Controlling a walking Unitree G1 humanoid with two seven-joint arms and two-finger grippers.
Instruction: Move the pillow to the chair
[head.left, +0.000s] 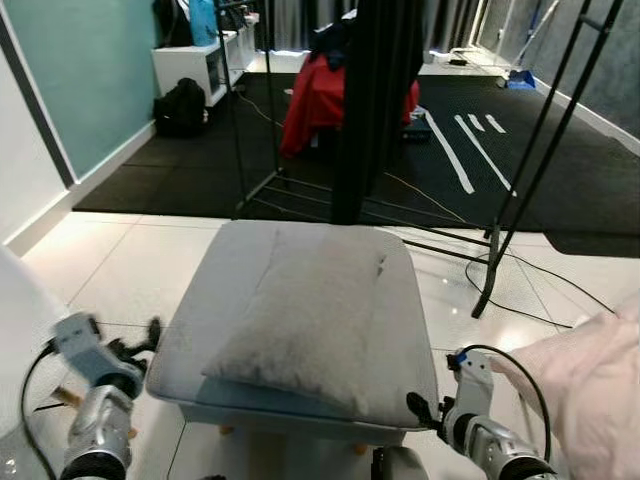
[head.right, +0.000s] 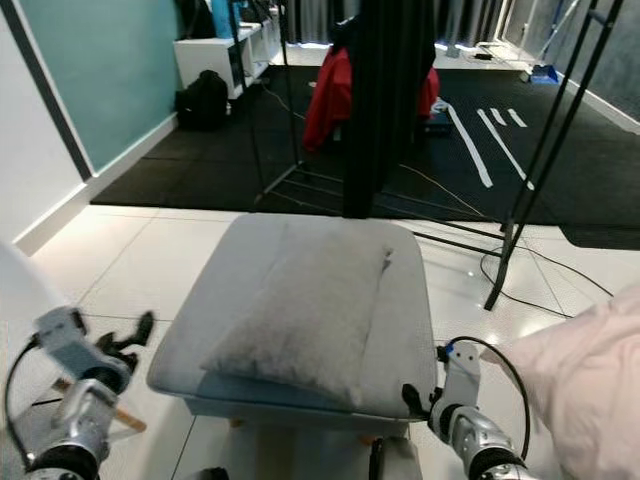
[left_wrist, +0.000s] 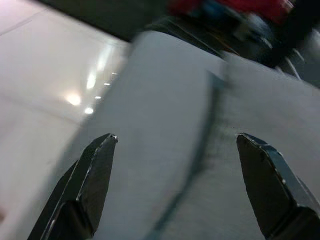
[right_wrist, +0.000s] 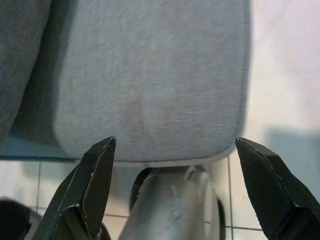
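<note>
A grey pillow (head.left: 310, 320) lies flat on the grey padded chair seat (head.left: 225, 275) in front of me, reaching to the seat's near edge. My left gripper (head.left: 145, 335) hangs open just off the seat's left edge, apart from it. In the left wrist view its fingers (left_wrist: 92, 175) point across the seat toward the pillow (left_wrist: 270, 100). My right gripper (head.left: 420, 408) is open at the seat's near right corner. The right wrist view looks up the seat (right_wrist: 150, 75), with the pillow's edge (right_wrist: 20, 50) at one side.
A black garment rack with dark hanging cloth (head.left: 375, 100) stands right behind the chair, its slanted leg (head.left: 520, 200) and a floor cable (head.left: 520, 290) at the right. Pink bedding (head.left: 590, 380) lies close at my right. Farther back sit red fabric (head.left: 315, 100) and a black backpack (head.left: 180, 108).
</note>
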